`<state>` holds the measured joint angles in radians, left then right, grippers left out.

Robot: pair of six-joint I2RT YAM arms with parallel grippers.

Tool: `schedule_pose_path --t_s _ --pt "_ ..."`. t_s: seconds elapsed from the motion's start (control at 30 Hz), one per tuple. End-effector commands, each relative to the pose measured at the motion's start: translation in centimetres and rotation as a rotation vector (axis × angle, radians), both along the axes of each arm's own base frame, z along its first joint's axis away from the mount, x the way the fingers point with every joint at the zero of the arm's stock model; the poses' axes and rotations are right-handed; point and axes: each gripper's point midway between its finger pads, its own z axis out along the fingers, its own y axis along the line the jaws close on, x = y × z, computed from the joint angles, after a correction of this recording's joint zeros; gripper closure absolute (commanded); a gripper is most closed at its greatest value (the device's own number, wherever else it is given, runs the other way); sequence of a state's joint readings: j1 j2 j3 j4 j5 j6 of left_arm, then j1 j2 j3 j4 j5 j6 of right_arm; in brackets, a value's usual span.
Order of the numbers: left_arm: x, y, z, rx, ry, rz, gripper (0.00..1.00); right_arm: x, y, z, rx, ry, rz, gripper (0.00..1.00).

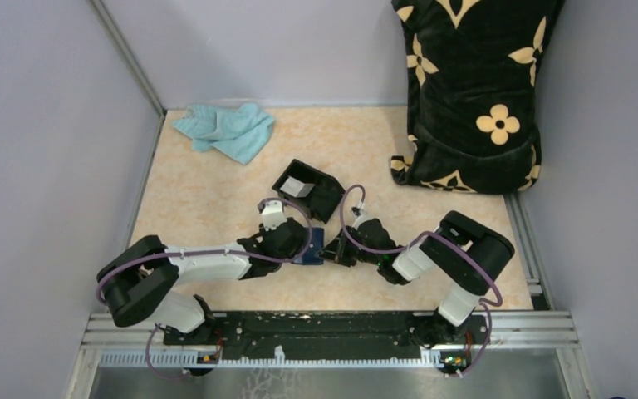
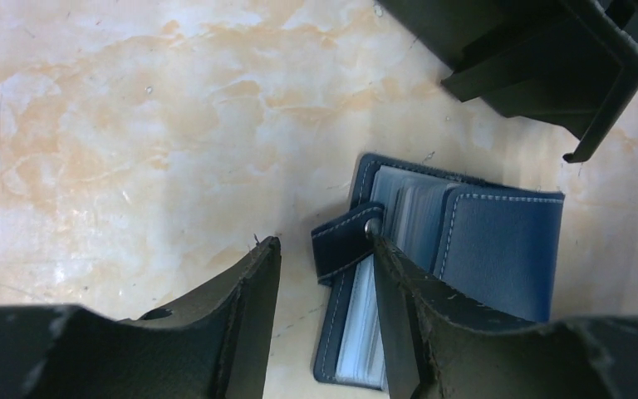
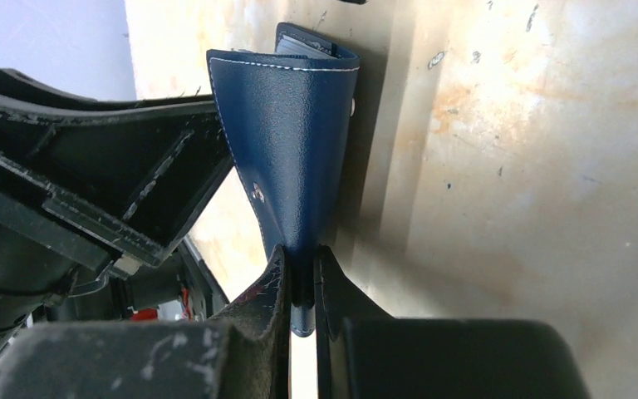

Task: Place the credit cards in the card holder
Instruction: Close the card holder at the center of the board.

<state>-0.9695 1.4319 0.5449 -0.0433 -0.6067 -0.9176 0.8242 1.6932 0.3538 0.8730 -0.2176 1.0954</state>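
The black open-topped box [image 1: 328, 204] is sitting mid-table, and one pale credit card [image 1: 297, 188] is lying inside it. Just in front of the box, the card holder [image 2: 498, 249] is lying half open on the marbled beige table [image 2: 133, 125], showing a stack of clear plastic sleeves [image 2: 407, 208] (whether any card is in them cannot be told). It is looking like grained navy material with white stitching, its strap tab [image 2: 345, 245] carrying a silver snap. The right gripper [image 3: 301, 259] is pinching the cover's edge tight, holding it upright. The left gripper [image 2: 324, 243] is standing open, its jaws straddling the tab, one finger [image 2: 403, 299] lying over the sleeves.
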Motion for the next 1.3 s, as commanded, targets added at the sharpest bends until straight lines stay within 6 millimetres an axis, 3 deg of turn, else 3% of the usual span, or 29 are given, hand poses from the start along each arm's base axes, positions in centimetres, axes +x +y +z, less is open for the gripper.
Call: schedule_pose_path --t_s 0.0,0.13,0.53,0.97,1.27 --pt "-5.6 4.0 -6.4 0.19 0.289 -0.065 0.47 -0.4 -0.1 1.3 -0.015 -0.024 0.028 1.0" --pt "-6.1 4.2 -6.7 0.195 0.313 -0.064 0.49 -0.3 -0.2 1.8 -0.029 -0.023 0.026 1.0" --pt "-7.8 2.6 -4.7 0.121 0.322 -0.13 0.54 0.0 -0.4 1.8 -0.048 -0.007 0.023 1.0" --pt "-8.7 5.3 -7.9 0.328 0.428 -0.039 0.52 -0.1 -0.9 2.0 -0.06 -0.012 0.03 1.0" --pt "-8.3 6.3 -7.7 0.353 0.41 0.079 0.5 -0.3 -1.9 1.7 -0.099 -0.01 0.036 1.0"
